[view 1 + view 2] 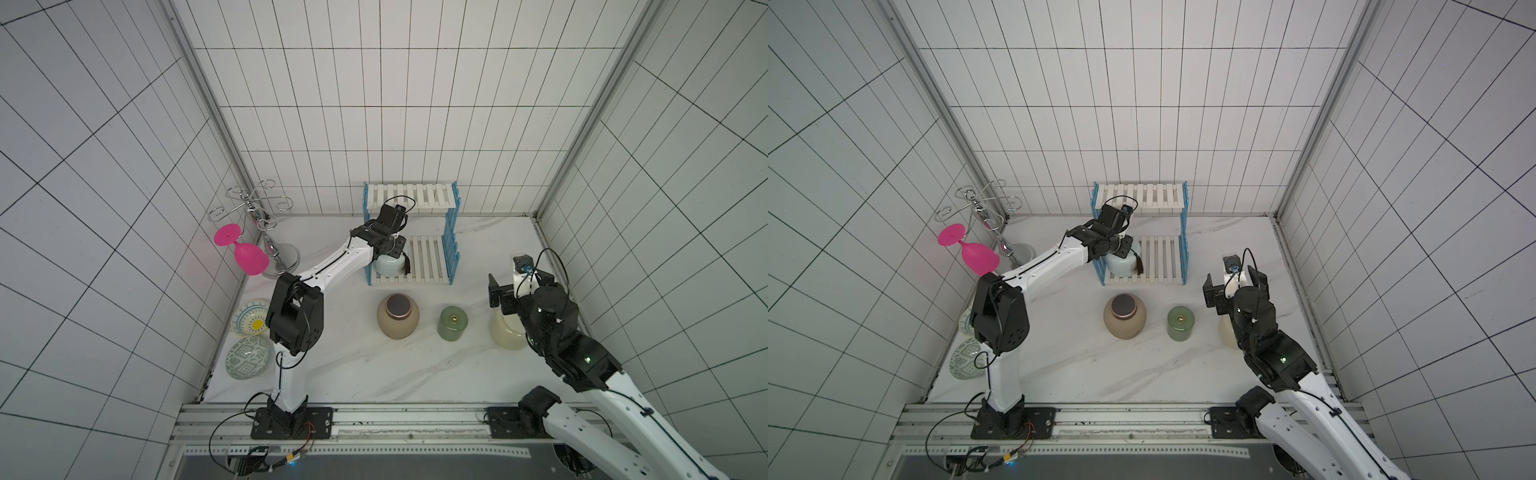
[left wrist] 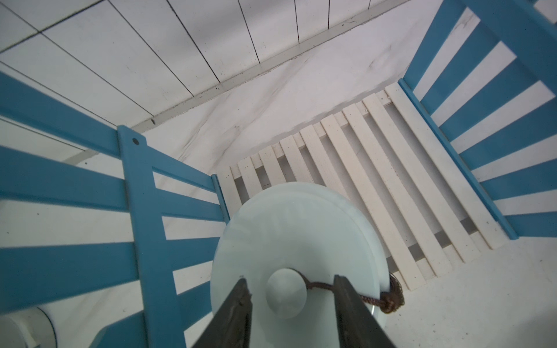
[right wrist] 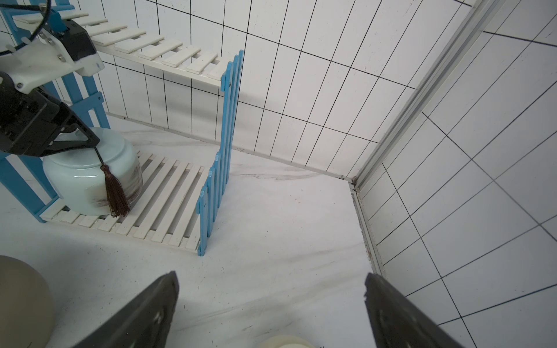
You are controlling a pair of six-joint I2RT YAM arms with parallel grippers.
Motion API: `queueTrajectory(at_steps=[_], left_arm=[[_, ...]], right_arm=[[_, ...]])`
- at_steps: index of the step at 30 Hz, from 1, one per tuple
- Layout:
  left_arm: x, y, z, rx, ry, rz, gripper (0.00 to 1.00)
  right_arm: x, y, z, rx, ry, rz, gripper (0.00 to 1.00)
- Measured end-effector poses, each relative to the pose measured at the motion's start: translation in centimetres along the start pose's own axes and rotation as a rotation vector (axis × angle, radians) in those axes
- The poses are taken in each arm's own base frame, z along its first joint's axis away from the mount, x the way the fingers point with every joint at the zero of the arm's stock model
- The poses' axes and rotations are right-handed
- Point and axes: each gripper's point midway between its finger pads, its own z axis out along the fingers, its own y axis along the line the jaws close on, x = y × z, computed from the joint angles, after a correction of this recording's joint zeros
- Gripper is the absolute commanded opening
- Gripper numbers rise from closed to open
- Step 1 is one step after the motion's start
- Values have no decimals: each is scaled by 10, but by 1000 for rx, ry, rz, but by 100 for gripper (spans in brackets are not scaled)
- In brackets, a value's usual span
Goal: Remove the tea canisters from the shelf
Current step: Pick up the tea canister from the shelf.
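Your left gripper (image 2: 289,283) straddles the lid knob of the pale-blue jar (image 2: 286,235), jaws apart with a gap on either side, nothing gripped. The jar sits at the 8 o'clock corner of the lower board of the shelf (image 1: 428,259), close beside the blue side; the slats toward 3 o'clock are free. Your right gripper (image 3: 270,275) hangs wide open over the cream jar (image 1: 505,334), off the shelf at 4 o'clock.

on my left i see a chrome curly-armed stand (image 1: 266,226) in the back corner, with a pink glass (image 1: 250,258) hanging foot-up at it. nearer me, by the left wall, sit a yellow-centred bowl (image 1: 249,318) and a green-patterned bowl (image 1: 247,357) on the white marble table (image 1: 353,365).
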Motion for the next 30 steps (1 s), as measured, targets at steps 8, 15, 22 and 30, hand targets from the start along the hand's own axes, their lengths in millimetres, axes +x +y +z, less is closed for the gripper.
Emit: queueTrajectory(at_steps=[8,15,22,30], left_arm=[[1,1,3,-1,7,-2,41],[1,1,7,3,11,-8,37],[0,1,9,6,12,-12,23],[-1,2,10,14,12,-17,2]], right_arm=[[0,0,0,0,1,0,99],[0,-2,0,5,1,1,99],[0,-2,0,6,2,1,99],[1,-2,0,6,2,1,99]])
